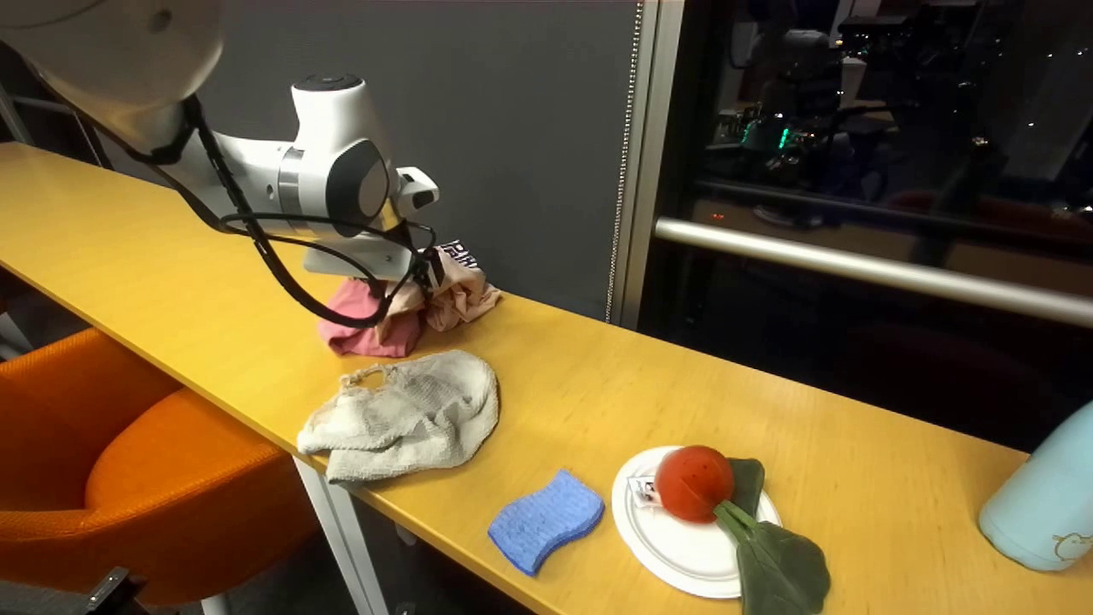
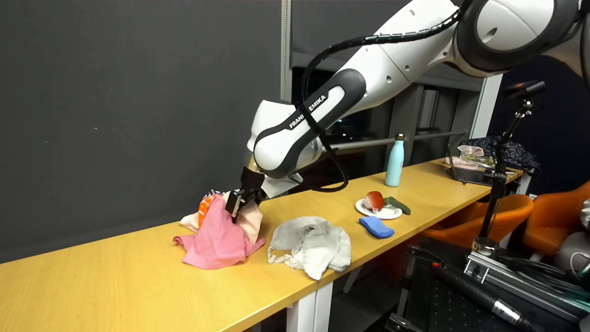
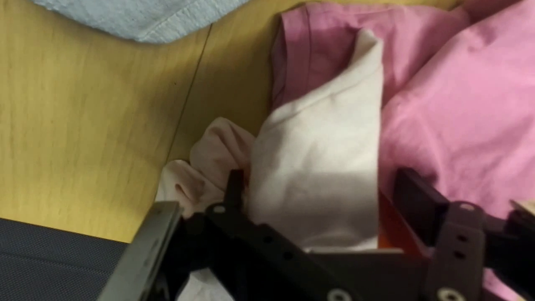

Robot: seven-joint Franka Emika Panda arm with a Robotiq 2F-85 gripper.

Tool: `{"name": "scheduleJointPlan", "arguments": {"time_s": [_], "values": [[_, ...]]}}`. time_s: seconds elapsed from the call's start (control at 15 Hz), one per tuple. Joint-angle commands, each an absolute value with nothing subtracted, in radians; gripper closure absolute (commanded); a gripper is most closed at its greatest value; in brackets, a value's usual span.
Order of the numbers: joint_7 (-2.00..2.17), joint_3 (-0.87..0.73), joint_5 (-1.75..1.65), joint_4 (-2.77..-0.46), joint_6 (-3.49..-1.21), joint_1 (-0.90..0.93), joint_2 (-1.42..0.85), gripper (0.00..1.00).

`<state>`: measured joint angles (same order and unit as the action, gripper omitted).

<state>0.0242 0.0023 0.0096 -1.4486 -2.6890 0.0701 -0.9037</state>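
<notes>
My gripper (image 3: 318, 177) is open in the wrist view, its black fingers wide apart on either side of a raised fold of cream cloth (image 3: 317, 138). A pink cloth (image 3: 468, 108) lies against the right finger, and a strip of orange fabric (image 3: 388, 230) shows between them. In an exterior view the gripper (image 2: 236, 207) points down into the pile of pink cloth (image 2: 221, 242), cream cloth (image 2: 251, 223) and orange fabric (image 2: 204, 210). The pile also shows in an exterior view (image 1: 461, 301), with the fingertips partly hidden by cables and cloth.
A grey-white cloth (image 1: 418, 418) lies beside the pile near the table edge. Farther along are a blue sponge (image 1: 546, 521), a white plate (image 1: 645, 542) with a red round item (image 1: 696, 484) and green leaves (image 1: 781, 564), and a light-blue bottle (image 1: 1046, 495). A dark panel (image 2: 138, 115) stands behind the table.
</notes>
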Motion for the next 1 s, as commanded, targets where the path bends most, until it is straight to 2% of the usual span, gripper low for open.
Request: {"name": "scheduleJointPlan", "arguments": {"time_s": [0.0, 0.53, 0.93], "values": [[0.062, -0.018, -0.009, -1.404, -2.69, 0.095, -0.918, 0.41], [0.081, -0.017, -0.029, -1.399, -2.673, 0.129, -0.861, 0.99], [0.115, -0.07, -0.079, -1.401, -2.642, 0.168, -0.774, 0.99]]}}
